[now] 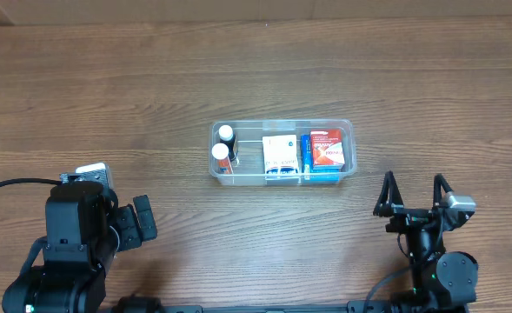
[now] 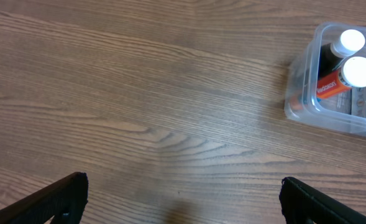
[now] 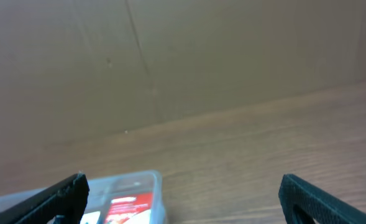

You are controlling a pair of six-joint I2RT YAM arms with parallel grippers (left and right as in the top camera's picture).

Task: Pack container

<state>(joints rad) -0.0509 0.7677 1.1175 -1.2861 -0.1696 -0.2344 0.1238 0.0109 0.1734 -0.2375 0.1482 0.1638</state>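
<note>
Near edge: left gripper (image 1: 141, 219) and right gripper (image 1: 412, 198), both spread wide, holding nothing, well short of mid-table. Mid-table: container (image 1: 238, 124), filled with two bottles (image 1: 220, 151) at its left end, then white box (image 1: 279, 155), blue box (image 1: 307, 156) and red box (image 1: 327, 148) toward the right. Seemingly packed already, with nothing loose in view to fetch. Best to hold back and high, without nudging the container. Beyond: plain wood table (image 1: 151, 69); nothing in the way of either arm.

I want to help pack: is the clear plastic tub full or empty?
Mostly full: the clear plastic tub holds two white-capped bottles, a white box, a red box.
</note>
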